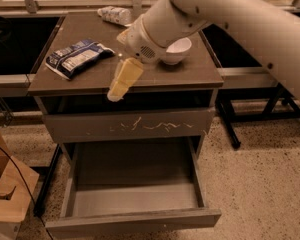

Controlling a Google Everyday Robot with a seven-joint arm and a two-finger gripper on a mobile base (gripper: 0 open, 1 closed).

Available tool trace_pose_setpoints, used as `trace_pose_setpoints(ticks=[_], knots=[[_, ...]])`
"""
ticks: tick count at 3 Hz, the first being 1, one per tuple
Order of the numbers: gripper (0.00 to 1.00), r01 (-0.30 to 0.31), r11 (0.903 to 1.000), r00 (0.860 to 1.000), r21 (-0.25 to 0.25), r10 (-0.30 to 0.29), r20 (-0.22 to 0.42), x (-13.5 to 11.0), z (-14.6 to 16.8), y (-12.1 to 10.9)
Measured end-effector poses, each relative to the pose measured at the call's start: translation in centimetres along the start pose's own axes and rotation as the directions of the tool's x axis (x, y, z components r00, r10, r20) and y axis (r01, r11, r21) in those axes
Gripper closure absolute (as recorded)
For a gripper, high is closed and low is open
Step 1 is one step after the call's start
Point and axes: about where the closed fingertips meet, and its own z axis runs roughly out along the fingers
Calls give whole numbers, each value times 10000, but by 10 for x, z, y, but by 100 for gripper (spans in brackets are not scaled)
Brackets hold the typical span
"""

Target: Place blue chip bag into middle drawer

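The blue chip bag (77, 56) lies flat on the left part of the dark tabletop (190, 76). My gripper (121, 81) hangs over the table's front edge, just right of the bag and apart from it, pointing down and to the left with nothing in it. The middle drawer (135, 199) is pulled out wide open below, and its grey floor is bare. Its plain front panel (135, 223) is nearest the camera.
A white bowl (174, 49) stands on the table right of my arm. A pale bottle-shaped pack (114, 15) lies at the table's back edge. A shut drawer front with pale scratch marks (130, 125) is above the open drawer. A cardboard box (5, 194) sits on the floor at left.
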Motion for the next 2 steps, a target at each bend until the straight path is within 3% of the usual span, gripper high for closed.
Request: trace_pose_setpoints(ticks=[2], knots=[[0,177,9998,9956,4,-177,923,-20,87,-63]])
